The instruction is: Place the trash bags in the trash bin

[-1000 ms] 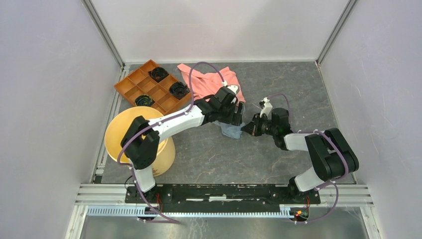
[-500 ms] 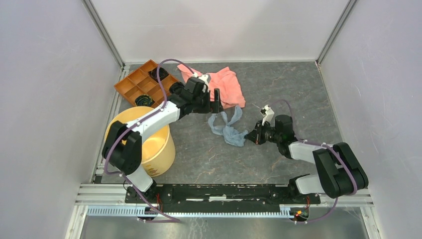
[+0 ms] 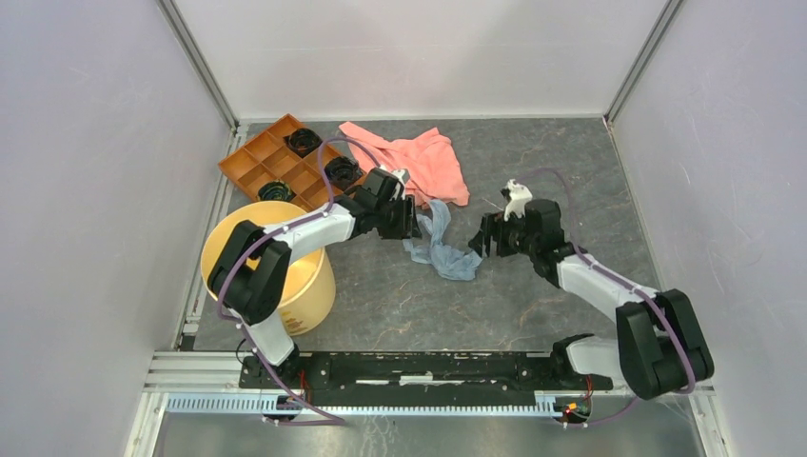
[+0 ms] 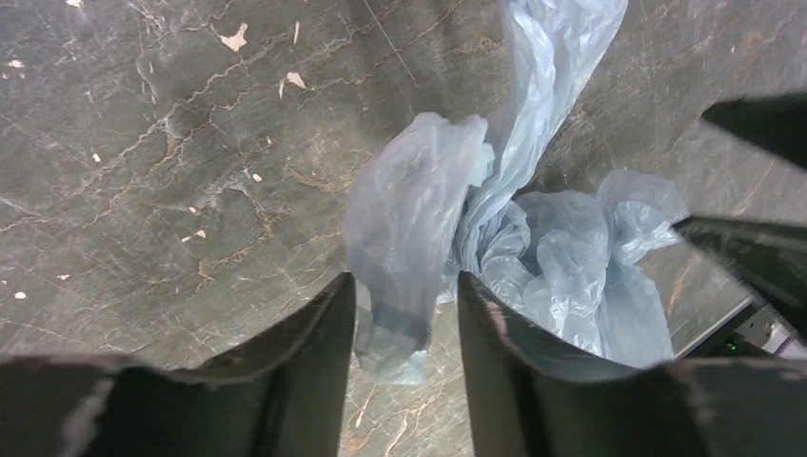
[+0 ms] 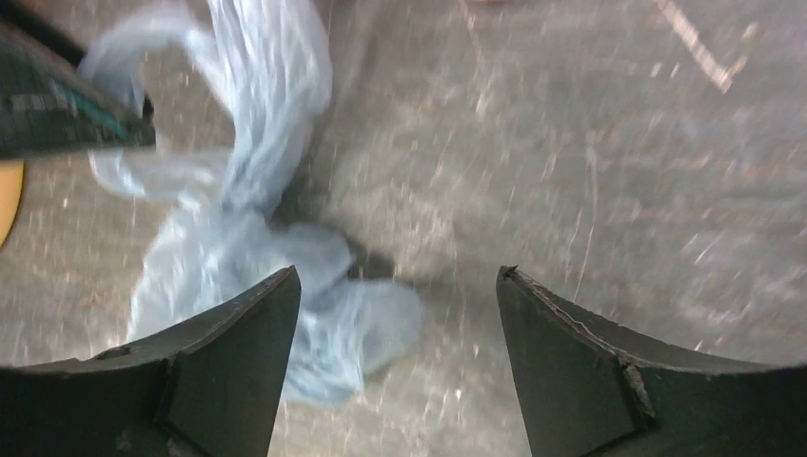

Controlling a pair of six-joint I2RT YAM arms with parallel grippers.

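Observation:
The pale blue, wrinkled trash bag (image 3: 442, 246) lies crumpled on the grey table, mid-scene (image 4: 561, 257) (image 5: 257, 228). My left gripper (image 3: 413, 217) is at its far-left end. In the left wrist view the jaws (image 4: 407, 295) stand narrow on either side of a hanging fold of the film, with a small gap on the right side. My right gripper (image 3: 483, 238) hovers just right of the bag, jaws wide (image 5: 398, 276), holding nothing; the bag's near end lies by its left finger. The tan-yellow trash bin (image 3: 306, 286) stands at front left, partly hidden by the left arm.
A salmon-pink cloth (image 3: 419, 162) lies behind the bag. An orange-brown compartment tray (image 3: 259, 164) with dark coils sits at back left. Grey walls close in left, right and back. The right wrist view is blurred.
My right gripper opened, let go of the bag and drew back slightly right. My left gripper came back to the bag's far end and narrowed its jaws around a fold.

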